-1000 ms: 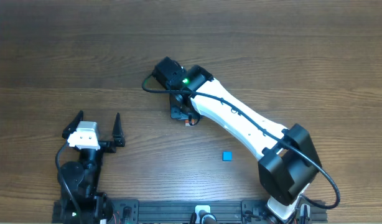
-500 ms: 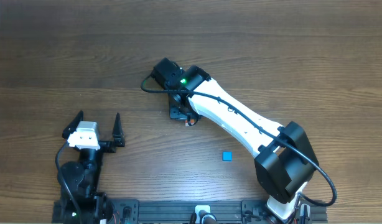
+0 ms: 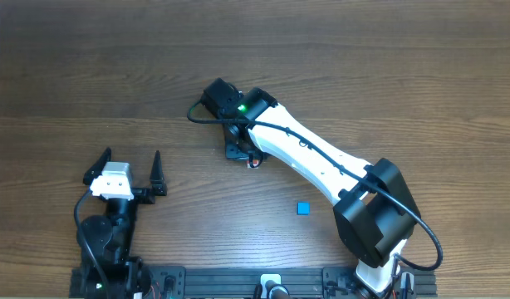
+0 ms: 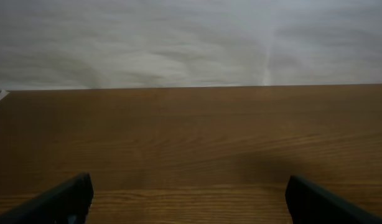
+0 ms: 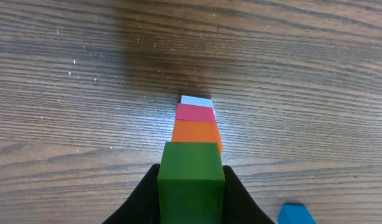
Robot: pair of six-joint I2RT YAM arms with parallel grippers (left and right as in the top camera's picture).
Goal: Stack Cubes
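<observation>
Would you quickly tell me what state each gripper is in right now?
Left gripper: open, empty.
Right gripper: shut on the small green cube.

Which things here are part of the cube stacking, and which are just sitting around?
In the job: right gripper holding green cube; stack of orange cube, pink cube, pale cube; loose blue cube.
Not in it: left gripper, open, off to the side; table.

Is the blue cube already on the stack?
No, the blue cube lies alone on the table, apart from the stack where the right tool holds the green cube.
</observation>
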